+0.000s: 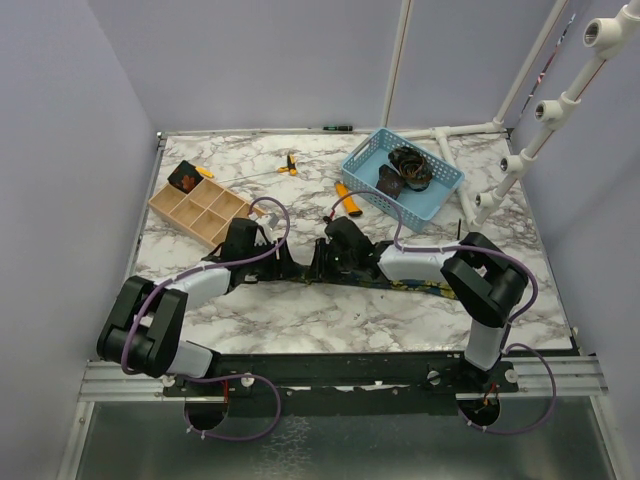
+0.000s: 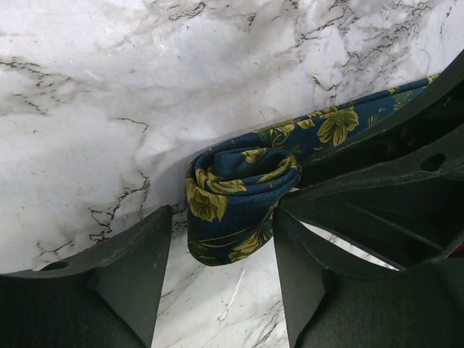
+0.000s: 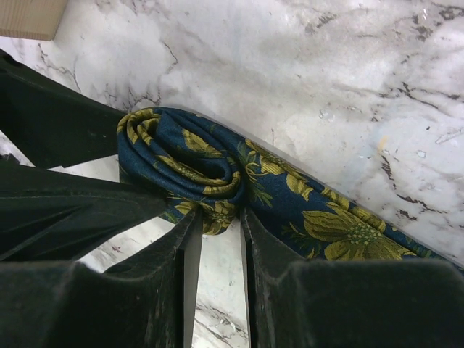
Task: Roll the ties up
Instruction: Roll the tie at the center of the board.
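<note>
- Navy fabric with yellow-green flowers: the navy tie [image 2: 232, 196] lies on the marble table [image 2: 87, 109], and one end is wound into a coil [image 3: 188, 163] that sits right at the tips of both grippers, which meet it from opposite sides
- Left gripper [image 2: 221, 225]: released, with the jaws spread and the coil between them; one finger [image 2: 304, 275] touches the fabric and the other [image 2: 123, 268] stands apart with bare table showing; judged purpose: a loose cage that stops the coil tipping or springing open
- Right gripper [image 3: 219, 221]: jaws almost together, with the lower edge of the coil pinched at the tips; judged purpose: to keep the wound turns tight and serve as the axis for the next turn
- Tail [image 3: 341, 225]: the unrolled length leaves the coil and runs flat along the outer side of the right gripper, back toward its wrist; it lies flat and untwisted, so it should feed in without creasing
- Progress, judged: only a few turns are wound and most of the length is still flat
- Risk, judged: if the pinch is released before the left jaws bear on both sides, the coil is likely to relax
- Well beyond both grippers: a blue basket [image 1: 352, 165] holds dark rolled ties [image 1: 410, 163], and a wooden tray [image 1: 205, 215] has a dark red-marked tie [image 1: 185, 178] in a corner compartment; these are judged finished
</note>
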You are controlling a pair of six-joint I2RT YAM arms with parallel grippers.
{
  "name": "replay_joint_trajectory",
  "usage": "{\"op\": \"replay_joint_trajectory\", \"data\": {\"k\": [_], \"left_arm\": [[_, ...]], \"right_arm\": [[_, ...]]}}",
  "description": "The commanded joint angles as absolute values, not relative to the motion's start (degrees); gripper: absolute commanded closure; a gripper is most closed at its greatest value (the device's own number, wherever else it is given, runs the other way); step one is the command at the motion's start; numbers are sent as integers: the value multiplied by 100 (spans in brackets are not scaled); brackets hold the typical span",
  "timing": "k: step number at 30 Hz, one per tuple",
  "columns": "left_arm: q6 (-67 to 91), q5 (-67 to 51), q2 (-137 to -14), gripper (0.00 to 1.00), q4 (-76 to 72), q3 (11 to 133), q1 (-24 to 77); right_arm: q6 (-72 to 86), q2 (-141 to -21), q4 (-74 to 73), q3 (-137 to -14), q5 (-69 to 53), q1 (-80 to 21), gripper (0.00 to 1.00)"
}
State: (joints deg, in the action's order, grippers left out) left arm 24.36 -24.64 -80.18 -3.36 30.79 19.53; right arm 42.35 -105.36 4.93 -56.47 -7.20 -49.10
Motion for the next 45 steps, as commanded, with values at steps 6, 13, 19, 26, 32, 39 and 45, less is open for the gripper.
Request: {"op": "replay_joint_trajectory", "data": {"k": [6,13,19,26,32,39,45], "left_arm": [[2404,-2568,-8101,41,-499,3059,1978],[2398,-2428,-7942,39,-413,3040,1978],[2270,-2005,-7694,37,-242,3075,1942],[2224,-1971,-7804,37,-226,3191,1849],[2248,-2243,-8213,40,-331,3394,1854],[2284,-2735,-8564,51,-726,3343,1854],[2384,-2936,-8665,79,-965,3271,1855]], "right_arm": [[4011,-10577,236,-5976,-582,-4889,68],[3913,-10642,140,-6121,-518,-4887,70],[3729,-10768,9,-6190,-269,-4882,71],[3752,-10885,65,-6074,-242,-4864,71],[3754,-10890,109,-6040,-252,-4848,71],[3738,-10898,171,-6009,-322,-4849,71],[3766,-10907,213,-5991,-368,-4850,72]]}}
